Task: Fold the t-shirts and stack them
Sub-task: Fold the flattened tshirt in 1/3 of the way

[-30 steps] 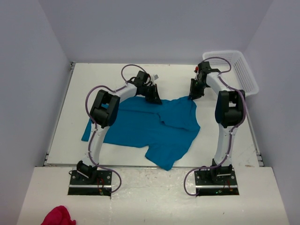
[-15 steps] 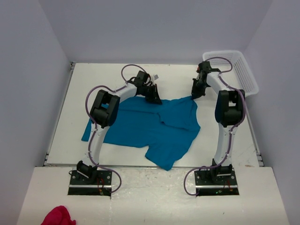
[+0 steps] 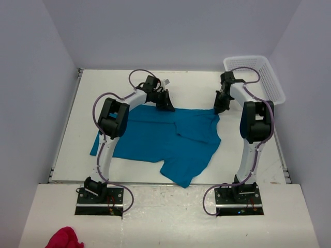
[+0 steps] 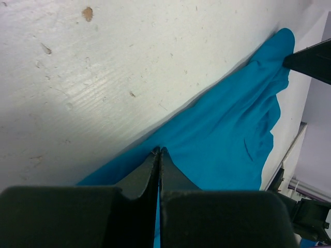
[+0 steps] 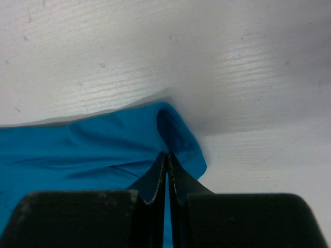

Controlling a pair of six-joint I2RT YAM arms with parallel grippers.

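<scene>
T-shirt (image 3: 160,137) spread mid-table (image 3: 196,88), both grippers at its far edge.
The left gripper (image 3: 168,107) meets its far edge left of centre, the right gripper (image 3: 217,109) its far right corner. A basket (image 3: 269,77) sits far right; a crumpled cloth (image 3: 63,238) lies near left, before the arm bases.
</scene>
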